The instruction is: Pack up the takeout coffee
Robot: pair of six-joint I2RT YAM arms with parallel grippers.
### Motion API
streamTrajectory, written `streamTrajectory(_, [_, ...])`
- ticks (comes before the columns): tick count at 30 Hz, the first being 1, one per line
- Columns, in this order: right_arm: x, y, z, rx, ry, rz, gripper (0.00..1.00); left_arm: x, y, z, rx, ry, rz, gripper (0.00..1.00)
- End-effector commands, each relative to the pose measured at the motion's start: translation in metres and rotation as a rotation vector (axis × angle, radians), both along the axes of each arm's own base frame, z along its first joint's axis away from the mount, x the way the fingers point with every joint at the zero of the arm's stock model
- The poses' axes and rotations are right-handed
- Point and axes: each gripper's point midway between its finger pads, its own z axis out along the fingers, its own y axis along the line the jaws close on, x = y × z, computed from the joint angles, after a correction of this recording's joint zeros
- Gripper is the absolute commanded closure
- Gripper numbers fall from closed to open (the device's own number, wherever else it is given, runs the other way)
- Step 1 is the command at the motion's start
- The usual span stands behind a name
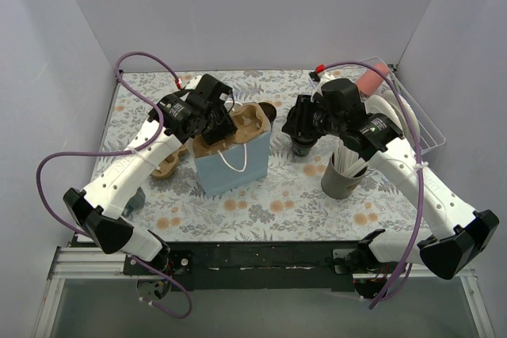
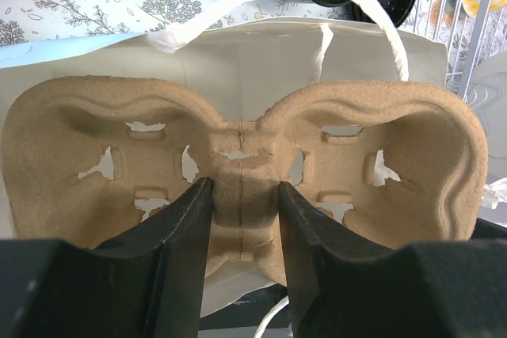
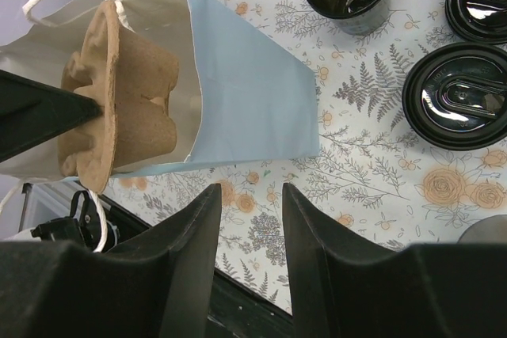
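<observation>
Left jaws tight on pulp tray (image 2: 242, 156); right jaws apart, empty, lidded coffee cup (image 3: 459, 96) beyond, off-side.

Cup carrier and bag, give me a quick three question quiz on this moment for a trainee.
1. True or false: the left gripper is shut on the cardboard cup carrier.
2. Is the right gripper open or shut, and what does it hold?
3. Fill in: the carrier sits partly inside the mouth of the light blue paper ____.
Key: 1 true. 2 open, holding nothing. 3 bag.
</observation>
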Motion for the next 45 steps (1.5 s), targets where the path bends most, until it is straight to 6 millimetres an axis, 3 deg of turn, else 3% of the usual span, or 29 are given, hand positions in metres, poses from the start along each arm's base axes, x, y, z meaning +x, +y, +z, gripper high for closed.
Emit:
streamTrajectory(1, [0.003,0.012,0.028,0.081,-0.058,0.027,0.55,0.002,0.008,0.019,-0.009,-0.050,0.042,0.76])
streamTrajectory(6, [0.005,0.029,0.048,0.143,-0.105,0.103,0.52,-0.002,0.010,0.027,-0.043,-0.055,0.064,0.76])
streamTrajectory(10, [0.013,0.036,0.053,0.154,-0.110,0.108,0.49,-0.002,0.011,0.027,-0.049,-0.061,0.074,0.76])
streamTrajectory(22, [0.041,0.052,0.033,0.094,-0.089,0.108,0.56,-0.001,0.008,0.025,-0.050,-0.065,0.063,0.77])
streamTrajectory(28, [0.041,0.056,0.020,0.078,-0.048,0.122,0.66,-0.002,0.011,0.022,-0.045,-0.061,0.070,0.77])
streamTrajectory(32, [0.037,0.056,0.014,0.083,-0.038,0.132,0.80,-0.002,0.012,0.021,-0.043,-0.064,0.076,0.78])
streamTrajectory(42, [0.034,0.061,0.009,0.100,-0.008,0.146,0.85,0.000,0.011,0.021,-0.040,-0.064,0.081,0.78])
streamTrajectory(44, [0.032,0.061,0.009,0.101,-0.006,0.149,0.99,0.000,0.012,0.021,-0.038,-0.063,0.085,0.78])
streamTrajectory(45, [0.031,0.060,0.009,0.101,-0.005,0.150,0.99,-0.001,0.014,0.020,-0.032,-0.063,0.089,0.78])
